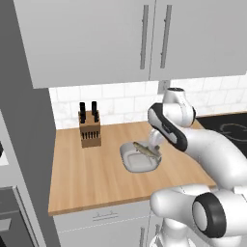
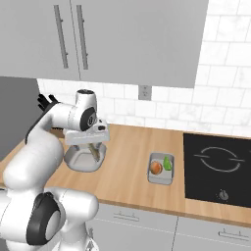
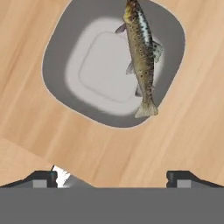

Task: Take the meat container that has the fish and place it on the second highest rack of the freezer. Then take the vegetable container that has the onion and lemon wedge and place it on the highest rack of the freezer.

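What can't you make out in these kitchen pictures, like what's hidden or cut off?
- Left base view: the arm's white links cover the claw and the back right corner of the shallow grey fish tray.
- Hand view: the slender olive-brown fish loses its head at the top edge.
- Right base view: the arm's hand covers the back edge of that tray; the small grey tray with the round orange onion and green lemon wedge is too small for detail.

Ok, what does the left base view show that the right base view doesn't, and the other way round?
Left base view alone: the whole knife block standing on the counter, left of the fish container. Right base view alone: the vegetable container holding the onion and lemon wedge, plus the black cooktop's full surface with its ring. Both share the wooden counter, the wall cabinets and the arm hanging over the fish container.
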